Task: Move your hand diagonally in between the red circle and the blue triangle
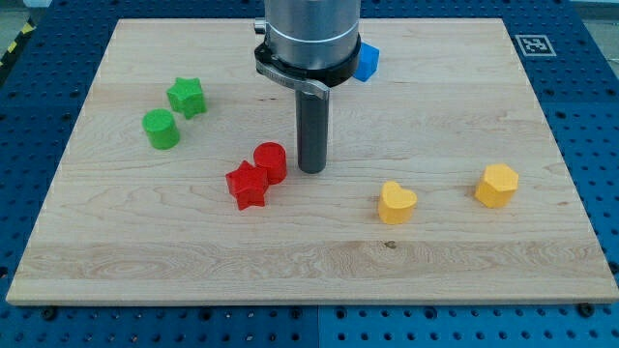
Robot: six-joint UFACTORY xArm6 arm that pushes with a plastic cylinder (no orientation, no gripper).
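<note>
Tip (311, 170) just right of red circle (271, 161) | no gripper, bare rod | blue triangle (366, 62) mostly hidden behind arm | risk: leftward drift nudges circle

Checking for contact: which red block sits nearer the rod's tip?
The red circle, just left of my tip; the red star lies farther down-left.

Pale wooden board (319, 242), smooth w/ visible grain, matt. Red cylinder block (271, 160) & blue block (367, 61): prob. plastic, slight sheen. Dark rod, my tip (310, 170), looks matt; silvery metal collar (309, 29) above.
</note>
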